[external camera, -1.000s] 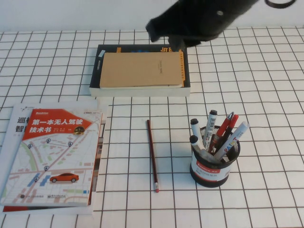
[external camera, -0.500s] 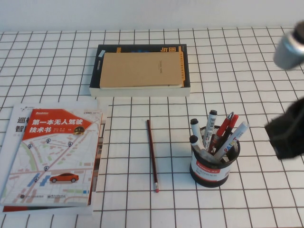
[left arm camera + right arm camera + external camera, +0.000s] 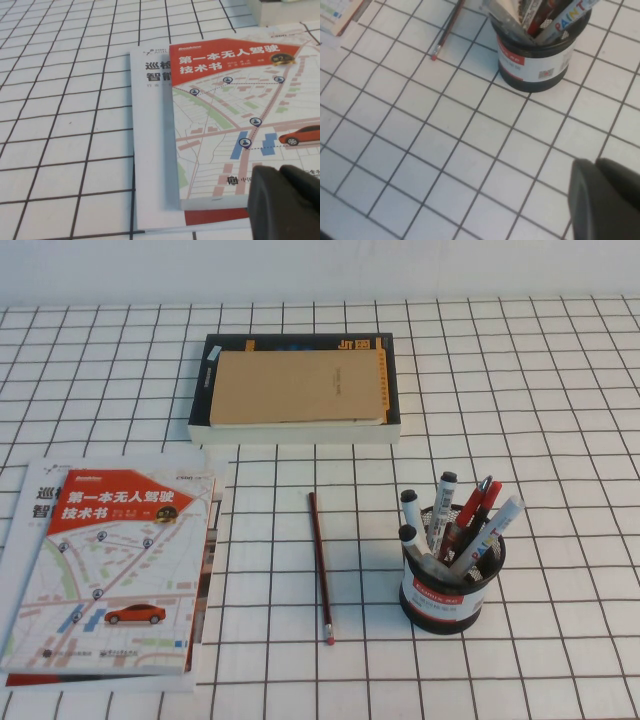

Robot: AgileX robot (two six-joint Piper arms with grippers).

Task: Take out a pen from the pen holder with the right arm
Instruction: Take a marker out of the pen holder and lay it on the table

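Note:
A black mesh pen holder (image 3: 452, 585) (image 3: 535, 62) stands at the front right of the gridded table, filled with several markers and pens (image 3: 470, 515). A dark red pencil (image 3: 320, 565) (image 3: 446, 31) lies flat on the table to its left. My right gripper (image 3: 600, 172) hangs above bare tiles on the near side of the holder, shut with nothing in it; the high view does not show it. My left gripper (image 3: 280, 177) is shut and empty over the map-cover book (image 3: 240, 110), and is also outside the high view.
Two stacked books with a map cover (image 3: 110, 560) lie at the front left. A tan notebook on a black book (image 3: 298, 388) sits at the back centre. White gridded table (image 3: 560, 400) surrounds them.
The right arm swept from the back centre across to the right side and has left the high view. Objects on the table have not moved.

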